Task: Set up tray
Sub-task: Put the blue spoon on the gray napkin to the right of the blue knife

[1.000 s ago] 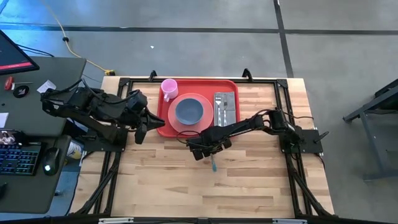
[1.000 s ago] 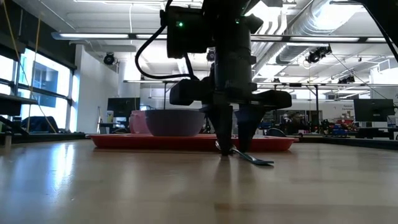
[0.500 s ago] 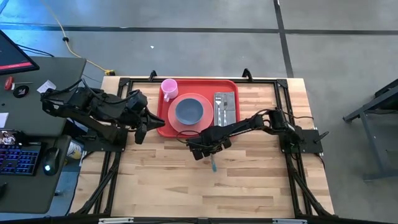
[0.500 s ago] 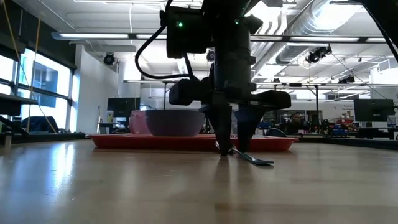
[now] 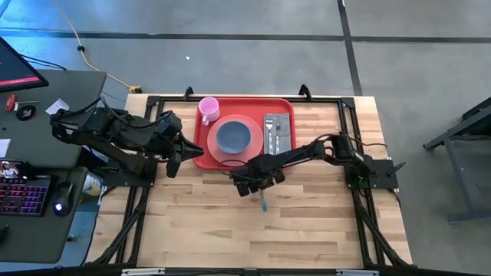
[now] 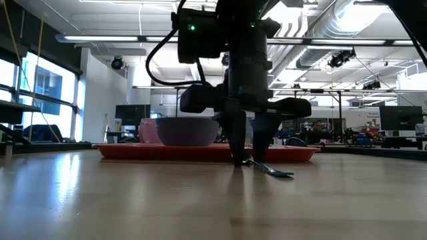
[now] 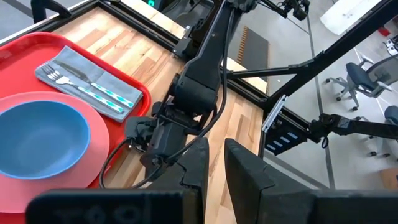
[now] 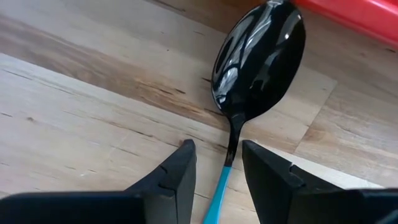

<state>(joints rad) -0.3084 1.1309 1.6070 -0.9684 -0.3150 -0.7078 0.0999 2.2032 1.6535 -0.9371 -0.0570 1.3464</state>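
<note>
Spoon lies on the worktop just off the near edge of the tray, with the right gripper down over its neck, jaws part-open astride the blue handle and not yet gripping; I'd say close squarely on the neck so it doesn't twist. Only the right wrist view shows that straddle, while the high view shows the left gripper parked beside the tray, jaws narrow and empty.

Grey concrete floor with dark seams. Desk left, keyboard, mouse. Tall windows, ceiling strip lights, exposed ducts.
</note>
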